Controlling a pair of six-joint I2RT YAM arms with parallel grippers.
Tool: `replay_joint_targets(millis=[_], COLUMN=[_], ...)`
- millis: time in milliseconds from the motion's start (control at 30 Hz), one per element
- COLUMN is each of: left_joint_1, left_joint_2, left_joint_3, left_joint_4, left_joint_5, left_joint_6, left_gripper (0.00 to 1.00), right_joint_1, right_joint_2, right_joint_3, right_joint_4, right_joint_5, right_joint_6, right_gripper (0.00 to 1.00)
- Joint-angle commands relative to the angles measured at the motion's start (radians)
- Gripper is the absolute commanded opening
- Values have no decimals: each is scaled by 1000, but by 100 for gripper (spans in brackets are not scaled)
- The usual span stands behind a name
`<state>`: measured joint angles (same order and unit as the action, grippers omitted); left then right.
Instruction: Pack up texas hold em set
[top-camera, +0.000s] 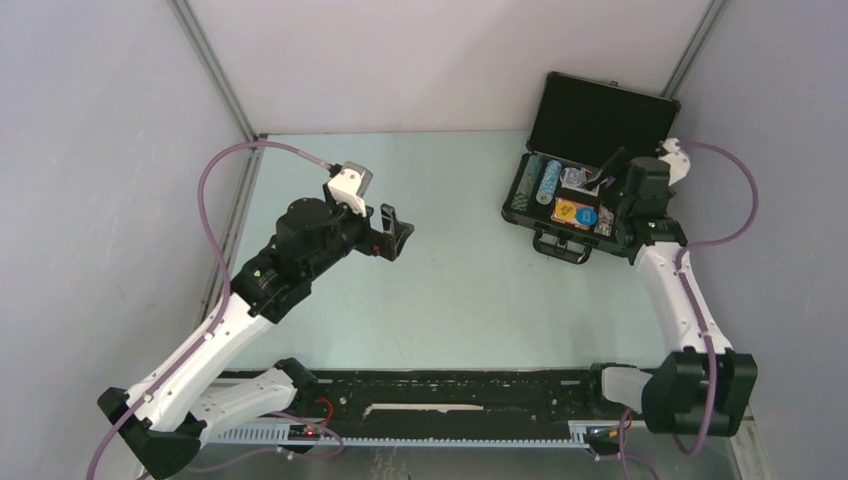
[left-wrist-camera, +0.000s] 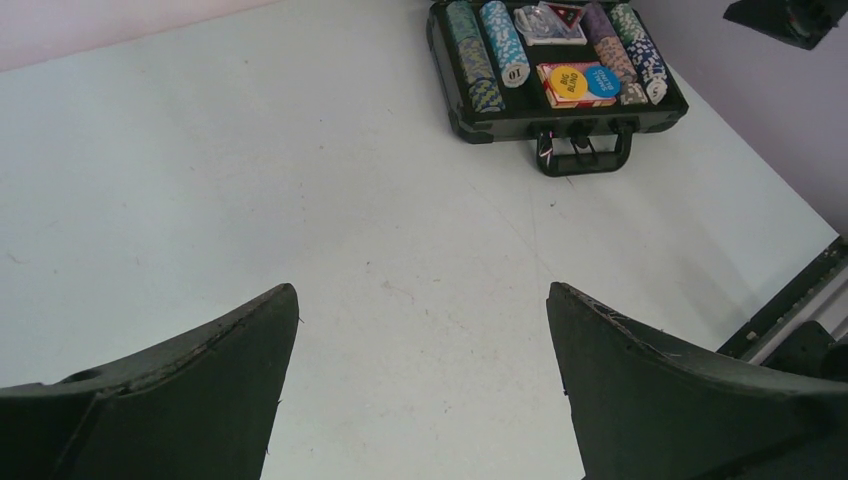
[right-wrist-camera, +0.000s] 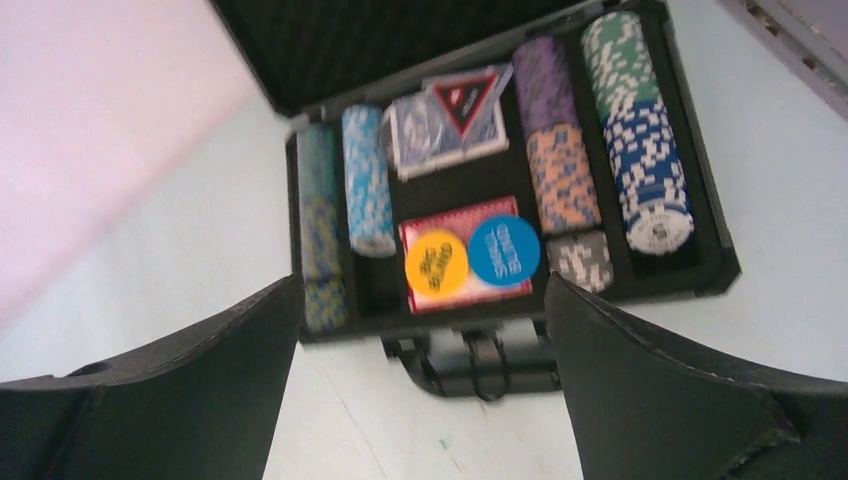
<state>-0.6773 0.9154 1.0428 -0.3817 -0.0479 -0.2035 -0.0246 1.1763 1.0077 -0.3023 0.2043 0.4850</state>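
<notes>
The black silver-trimmed briefcase (top-camera: 600, 112) is seen open at the far right of the pale table (top-camera: 450, 290), with rows of striped poker chips (right-wrist-camera: 640, 150) inside. The right gripper (right-wrist-camera: 422, 290) is held above it, spread wide, nothing grasped. The left gripper (left-wrist-camera: 422, 292) is also spread wide and empty, well apart from it.

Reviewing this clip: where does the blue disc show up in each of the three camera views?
Top external: the blue disc is at upper right, in the near row of the open case, right of the yellow disc.
Left wrist: top right, again right of the yellow disc.
Right wrist: just right of centre.
Shared landmark: the handle lies below the disc in every view.
</notes>
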Motion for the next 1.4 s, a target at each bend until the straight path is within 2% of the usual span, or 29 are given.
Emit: replay_joint_targets(millis=[0, 67, 167, 333, 467, 667, 767, 900, 1033, 1233, 1367], left_joint_1=[6, 6, 6, 6, 6, 6, 7, 5, 5, 6, 6], left_joint_2=[-12, -7, -3, -1, 4, 28, 35, 45, 54, 59, 59], left_joint_3=[-18, -17, -12, -7, -3, 9, 14, 18, 21, 24, 26], left_joint_4=[43, 42, 35, 24, 20, 5, -2, -11, -15, -20, -22], left_joint_5=[10, 7, -1, -22, -16, -9, -17, -27, -29, -33, -31], left_joint_6=[-12, -7, 1, 14, 15, 18, 24, 30, 32, 32, 32], left_gripper=[100, 100, 100, 100, 100, 100, 100, 100, 100, 100, 100], right_joint_1=[-141, -175, -181, -200, -215, -232, -229, -218, -205, -199, -208], right_joint_2=[99, 165, 282, 479, 658, 910, 1041, 1181, 1255, 1304, 1319], right_joint_3=[24, 54, 145, 315, 493, 769, 908, 1141, 1240, 1296, 1309], right_joint_4=[298, 393, 492, 552, 501, 422, 410, 307, 252, 230, 250], right_joint_5=[-45, -48, 1, 23, -1, -29, -31, -6, 50, 88, 76], right_joint_6=[294, 395, 439, 533, 634, 800, 809, 824, 830, 848, 867], right_gripper=[98, 96, 94, 95, 95, 89, 80, 79, 77, 58, 39])
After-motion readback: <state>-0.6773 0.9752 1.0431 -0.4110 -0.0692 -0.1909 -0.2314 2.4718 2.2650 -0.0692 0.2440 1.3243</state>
